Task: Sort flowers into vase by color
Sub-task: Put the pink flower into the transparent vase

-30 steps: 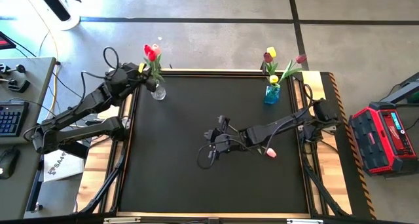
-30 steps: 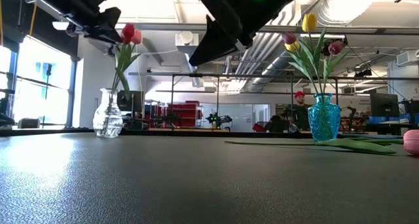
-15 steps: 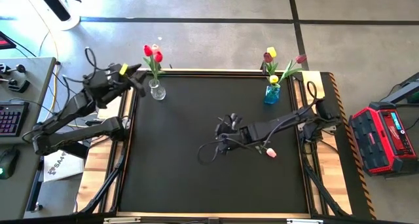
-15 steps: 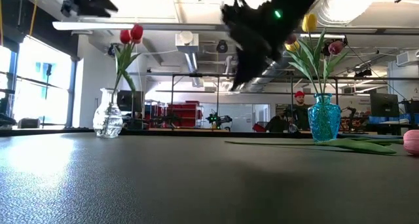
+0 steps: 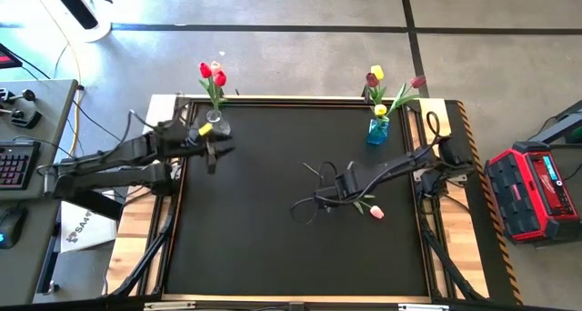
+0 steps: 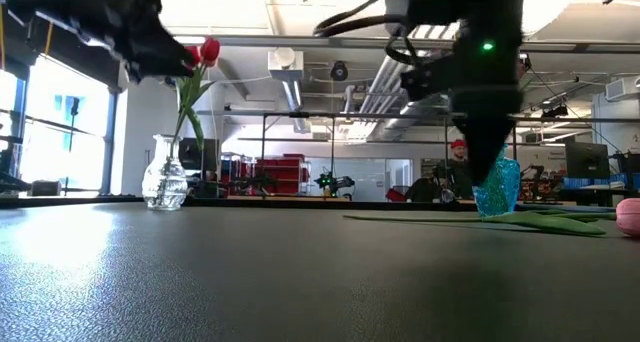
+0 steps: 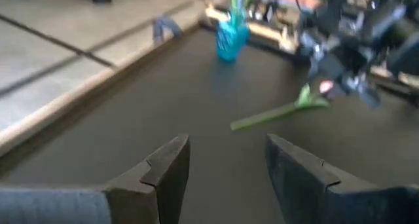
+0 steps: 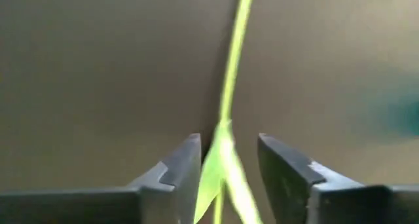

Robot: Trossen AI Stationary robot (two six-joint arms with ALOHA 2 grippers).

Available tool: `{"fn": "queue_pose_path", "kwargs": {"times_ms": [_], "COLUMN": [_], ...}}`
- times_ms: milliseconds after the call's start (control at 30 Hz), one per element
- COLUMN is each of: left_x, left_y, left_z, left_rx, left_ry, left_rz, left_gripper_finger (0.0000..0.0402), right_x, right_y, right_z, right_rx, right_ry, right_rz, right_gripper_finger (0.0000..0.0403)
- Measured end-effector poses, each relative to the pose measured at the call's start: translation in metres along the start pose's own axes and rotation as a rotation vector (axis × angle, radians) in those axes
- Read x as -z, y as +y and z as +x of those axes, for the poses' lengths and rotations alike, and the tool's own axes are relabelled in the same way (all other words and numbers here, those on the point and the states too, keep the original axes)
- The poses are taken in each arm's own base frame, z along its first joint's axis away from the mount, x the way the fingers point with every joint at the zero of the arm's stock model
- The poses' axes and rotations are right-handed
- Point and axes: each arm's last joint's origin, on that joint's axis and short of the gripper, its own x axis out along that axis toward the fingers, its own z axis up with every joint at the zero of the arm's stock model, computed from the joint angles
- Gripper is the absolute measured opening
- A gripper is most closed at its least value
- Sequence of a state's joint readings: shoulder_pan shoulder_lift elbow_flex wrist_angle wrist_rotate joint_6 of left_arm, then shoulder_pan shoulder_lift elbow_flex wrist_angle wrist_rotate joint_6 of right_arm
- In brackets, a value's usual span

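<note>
A pink tulip [image 5: 376, 213] lies flat on the black table, its green stem [image 8: 230, 80] running toward the table's middle. My right gripper [image 5: 350, 191] hangs over that stem, pointing down and open. Its fingers [image 8: 177, 168] stand on either side of the stem and leaf without touching them. My left gripper [image 5: 221, 147] is open and empty [image 7: 226, 149], just near of the clear vase [image 6: 165, 177], which holds two red tulips [image 5: 211, 73]. The blue vase [image 5: 377, 129] holds yellow and maroon tulips.
Both vases stand at the table's far edge, the clear one at the left and the blue one at the right. A raised wooden rim [image 5: 300, 99] runs round the table. A red box [image 5: 532, 193] sits off the table's right side. People show in the room behind [image 6: 458, 167].
My left gripper has drawn back from the red tulips in the clear vase, first toward the left edge, then toward the near side, and now points across the table. My right gripper has gone toward the right edge and down over the pink tulip's stem.
</note>
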State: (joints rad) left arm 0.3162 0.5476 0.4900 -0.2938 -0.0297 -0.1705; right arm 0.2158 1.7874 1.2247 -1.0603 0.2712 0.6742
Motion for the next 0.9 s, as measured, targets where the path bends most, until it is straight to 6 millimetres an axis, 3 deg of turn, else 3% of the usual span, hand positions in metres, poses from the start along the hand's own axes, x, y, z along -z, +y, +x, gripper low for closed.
{"fn": "queue_pose_path", "kwargs": {"times_ms": [167,433,600,767,900], "left_x": [0.017,0.014,0.016,0.021,0.03], "left_y": [-0.012,-0.035,-0.045,-0.053,-0.06], "left_z": [0.008,0.011,0.013,0.018,0.027], "left_rx": [0.078,0.133,0.141,0.097,0.083], "left_ry": [0.084,0.019,0.01,0.033,0.095], "left_rz": [0.023,0.103,0.126,0.187,0.256], "left_gripper_finger": [0.0186,0.0186,0.0186,0.0186,0.0186], "right_x": [0.027,0.054,0.054,0.047,0.038], "right_y": [0.002,-0.004,-0.005,-0.003,-0.001], "right_z": [0.024,0.054,0.054,0.042,0.027], "right_rx": [-0.043,-0.064,-0.066,-0.081,-0.114], "right_ry": [0.162,0.232,0.225,0.211,0.171], "right_rz": [-0.06,0.016,0.011,-0.019,-0.03], "right_gripper_finger": [0.0159,0.0135,0.0095,0.0014,0.0015]}}
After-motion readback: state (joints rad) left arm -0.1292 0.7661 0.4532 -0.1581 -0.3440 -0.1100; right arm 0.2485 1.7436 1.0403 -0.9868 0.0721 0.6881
